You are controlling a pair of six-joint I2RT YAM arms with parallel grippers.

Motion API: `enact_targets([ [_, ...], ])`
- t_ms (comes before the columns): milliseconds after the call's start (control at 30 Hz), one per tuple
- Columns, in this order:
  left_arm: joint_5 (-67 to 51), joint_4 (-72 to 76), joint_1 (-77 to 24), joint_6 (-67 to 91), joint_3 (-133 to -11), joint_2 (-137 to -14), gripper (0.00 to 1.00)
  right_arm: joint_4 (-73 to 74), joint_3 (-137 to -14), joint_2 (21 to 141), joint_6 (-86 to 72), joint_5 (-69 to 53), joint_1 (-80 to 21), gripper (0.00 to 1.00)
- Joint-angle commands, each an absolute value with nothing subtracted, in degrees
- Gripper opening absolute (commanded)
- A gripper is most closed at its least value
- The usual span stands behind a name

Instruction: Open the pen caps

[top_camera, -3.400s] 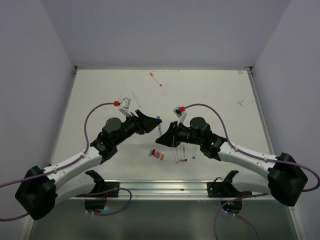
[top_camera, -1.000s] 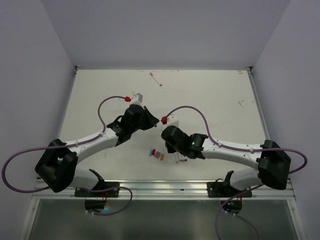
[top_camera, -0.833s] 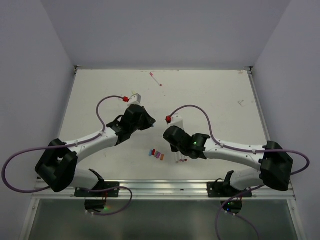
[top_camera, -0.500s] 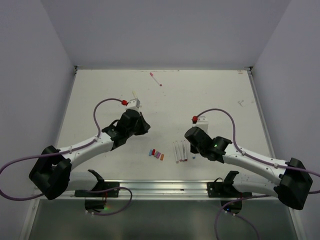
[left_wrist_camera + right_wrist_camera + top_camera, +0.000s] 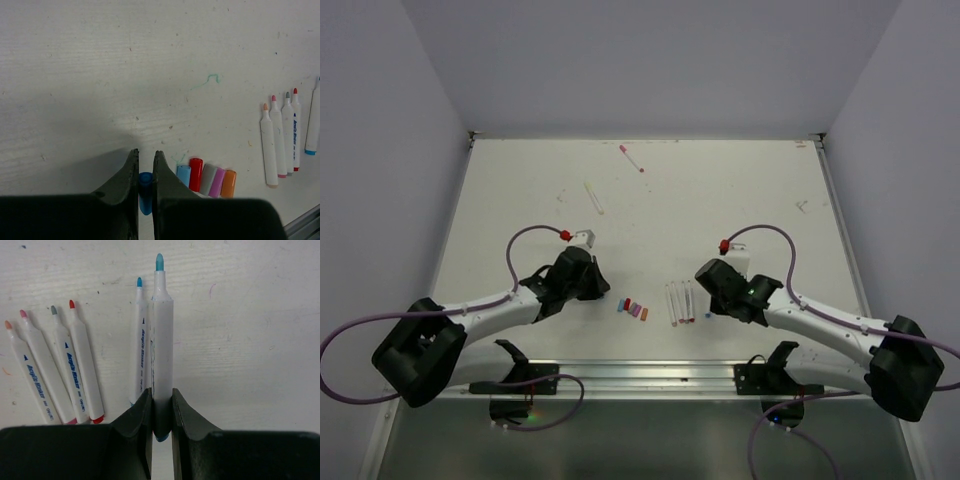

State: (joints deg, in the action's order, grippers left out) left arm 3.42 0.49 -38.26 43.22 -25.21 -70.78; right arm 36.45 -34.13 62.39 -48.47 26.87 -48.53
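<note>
Bearing pens, the scuffed table meets pale walls.

A: Enclosure?
B: Plain pale grey walls along the far, left and right edges of a white bench.
A: Surface?
B: Matt and scuffed; faint ink marks toward the far right corner, a small green squiggle nearer the middle.
A: Near edge?
B: Bounded by a metal rail, darker grey surface beyond it.
A: Light?
B: Even, diffuse, soft-shadowed.
</note>
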Motion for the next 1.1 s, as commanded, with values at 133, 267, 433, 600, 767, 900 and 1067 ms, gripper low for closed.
enact_targets([
  [133, 0.3, 9.2, -38.0, 42.6, -21.3, -69.5, 0.0, 34.4, -30.7, 63.8, -54.0, 27.2, -46.7, 0.02],
  [267, -1.4, 10.9, -38.3, 43.3, -19.9, -69.8, 0.0, 33.7, -29.5, 63.9, -54.5, 27.2, -46.1, 0.03],
  [433, -2.9, 14.9, -38.4, 44.4, -18.0, -71.4, 0.0, 31.9, -29.2, 65.5, -53.9, 26.8, -45.6, 0.07],
  [600, -3.4, 16.8, -38.8, 45.1, -17.9, -74.4, 0.05, 30.1, -29.7, 67.0, -52.8, 25.5, -45.4, 0.12],
  [767, -1.1, 14.5, -38.8, 45.3, -17.7, -73.7, 0.11, 30.0, -29.4, 66.4, -52.5, 25.2, -45.3, 0.18],
  [900, -0.3, 12.2, -38.8, 45.4, -17.7, -71.6, 0.16, 29.9, -28.9, 64.5, -52.3, 25.1, -45.2, 0.24],
  [1067, -0.6, 11.8, -38.8, 45.9, -17.5, -71.3, 0.24, 29.4, -29.1, 64.9, -51.9, 24.6, -45.0, 0.28],
])
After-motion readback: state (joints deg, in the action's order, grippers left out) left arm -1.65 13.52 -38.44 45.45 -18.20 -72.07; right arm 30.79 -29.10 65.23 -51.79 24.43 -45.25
